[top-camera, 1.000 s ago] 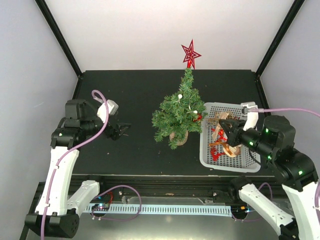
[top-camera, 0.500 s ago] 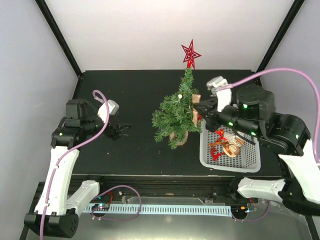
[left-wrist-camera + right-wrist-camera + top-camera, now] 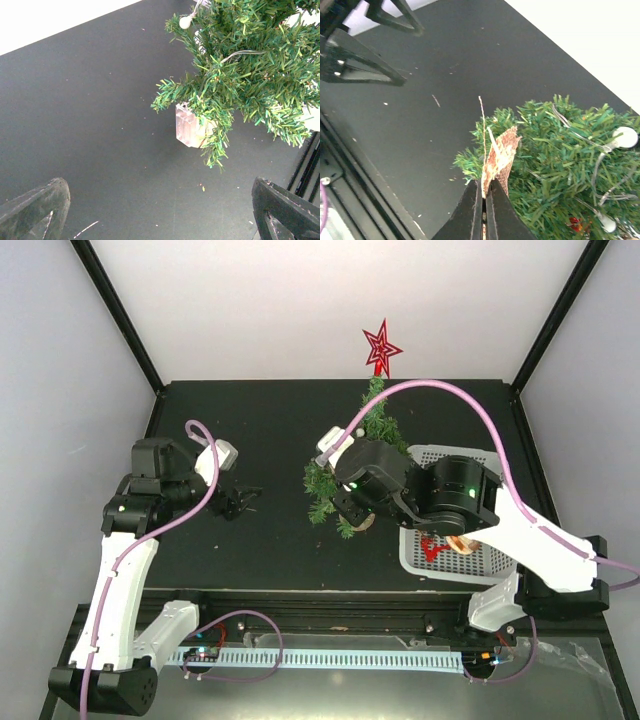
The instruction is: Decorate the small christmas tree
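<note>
The small christmas tree (image 3: 378, 420) stands upright mid-table, its long axis ending in a red star (image 3: 381, 348) toward 12 o'clock. Over it the right gripper (image 3: 484, 187) pinches a brown ornament (image 3: 501, 150). At 9 o'clock, the left gripper (image 3: 243, 502) gapes wide, empty.

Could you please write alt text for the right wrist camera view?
The right fingers, shut, pinch a thin speckled tan ornament against green branches of the small christmas tree. White bulbs sit in the tree, and the black table lies beyond.
</note>
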Controlling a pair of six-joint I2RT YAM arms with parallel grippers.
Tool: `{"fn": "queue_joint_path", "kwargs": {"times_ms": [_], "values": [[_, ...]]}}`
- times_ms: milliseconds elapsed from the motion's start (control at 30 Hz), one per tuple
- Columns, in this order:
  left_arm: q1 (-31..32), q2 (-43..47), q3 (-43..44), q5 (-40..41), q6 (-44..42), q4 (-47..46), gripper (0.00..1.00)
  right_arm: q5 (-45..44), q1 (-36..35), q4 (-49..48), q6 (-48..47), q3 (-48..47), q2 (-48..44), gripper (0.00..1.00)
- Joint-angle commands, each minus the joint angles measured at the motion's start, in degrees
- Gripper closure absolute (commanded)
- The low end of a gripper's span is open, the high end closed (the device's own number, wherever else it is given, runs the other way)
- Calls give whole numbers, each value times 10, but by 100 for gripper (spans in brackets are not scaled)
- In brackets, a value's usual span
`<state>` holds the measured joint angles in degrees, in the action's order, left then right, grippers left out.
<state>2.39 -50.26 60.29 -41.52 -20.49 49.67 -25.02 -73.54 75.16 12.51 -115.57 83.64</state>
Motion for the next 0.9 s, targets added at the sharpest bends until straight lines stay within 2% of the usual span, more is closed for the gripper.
{"fn": "queue_joint_path", "kwargs": {"times_ms": [0,533,867], "values": [[3,9,15,0,-8,1,1,-69,-6,28,-5,0,1,99],[3,20,5,-2,-4,-6,1,-94,-4,-5,-8,42,57,99],[3,23,4,-3,-2,-7,1,-97,40,-31,-8,63,71,99]]}}
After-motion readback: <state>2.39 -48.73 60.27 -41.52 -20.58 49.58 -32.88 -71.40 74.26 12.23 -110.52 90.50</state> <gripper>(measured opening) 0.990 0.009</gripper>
